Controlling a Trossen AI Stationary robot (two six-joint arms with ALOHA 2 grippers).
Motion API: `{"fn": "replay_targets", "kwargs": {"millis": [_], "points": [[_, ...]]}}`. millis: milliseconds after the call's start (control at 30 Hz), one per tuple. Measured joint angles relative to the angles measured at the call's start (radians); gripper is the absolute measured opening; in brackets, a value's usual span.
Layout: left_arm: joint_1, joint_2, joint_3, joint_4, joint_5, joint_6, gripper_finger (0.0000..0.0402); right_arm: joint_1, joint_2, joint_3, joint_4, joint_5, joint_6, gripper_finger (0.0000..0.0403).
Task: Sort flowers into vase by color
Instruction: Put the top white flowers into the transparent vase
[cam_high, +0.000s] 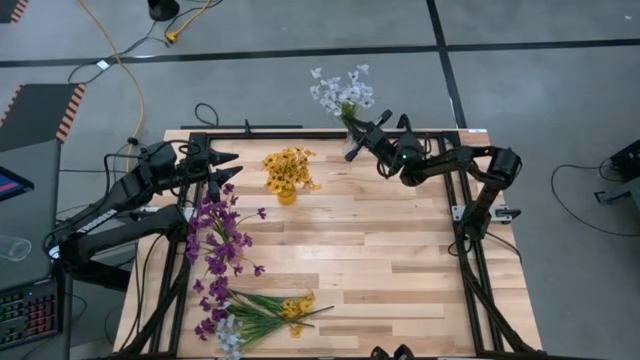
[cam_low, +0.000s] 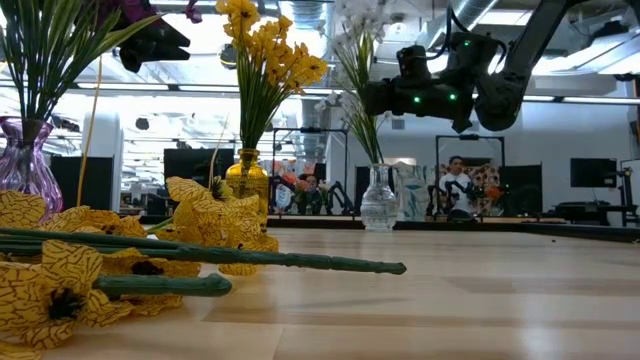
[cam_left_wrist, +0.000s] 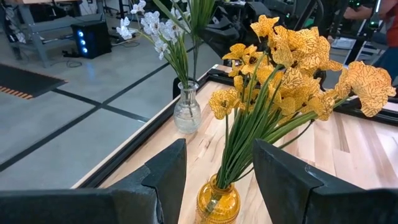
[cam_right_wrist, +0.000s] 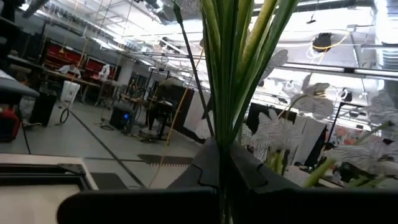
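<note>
From above, the right pincer (cam_high: 352, 130) sits at the far edge of the pale wooden counter (cam_high: 400, 260), pressed together on the green stems of a spray of white artificial flowers (cam_high: 340, 90), whose blossoms lean out beyond the counter's far edge; the stems run away from the arm toward that edge, so lowering them into a vase looks like this arm's job. The left pincer (cam_high: 225, 170) hovers with its fingers spread near the far left corner, just beside the amber glass vase of yellow flowers (cam_high: 287, 172) and over the purple flowers (cam_high: 218, 240); a loose pile of purple, yellow and white sprays (cam_high: 250, 315) lies near the front edge, nearer the left arm. From counter height, the right pincer (cam_low: 385, 97) holds the stems upright directly above the clear glass vase (cam_low: 379, 200), the stems reaching down into its neck; the amber vase (cam_low: 246, 180) stands to one side and a purple glass vase (cam_low: 28, 170) at the picture's edge, neither blocking the descent, and a person sits in the room behind. The left wrist view shows spread fingers (cam_left_wrist: 165, 171) flanking the amber vase (cam_left_wrist: 219, 200), with the clear vase (cam_left_wrist: 187, 111) farther off. The right wrist view shows green stems (cam_right_wrist: 233, 74) pinched between closed fingers, rising straight up.
</note>
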Motion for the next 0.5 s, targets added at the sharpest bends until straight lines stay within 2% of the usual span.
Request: {"fn": "replay_targets", "kwargs": {"millis": [500], "points": [[0.0,0.0,0.0,0.0,0.0,-0.009,0.0169,-0.006,0.0,0.0,-0.102,0.0,0.0,0.0035]]}}
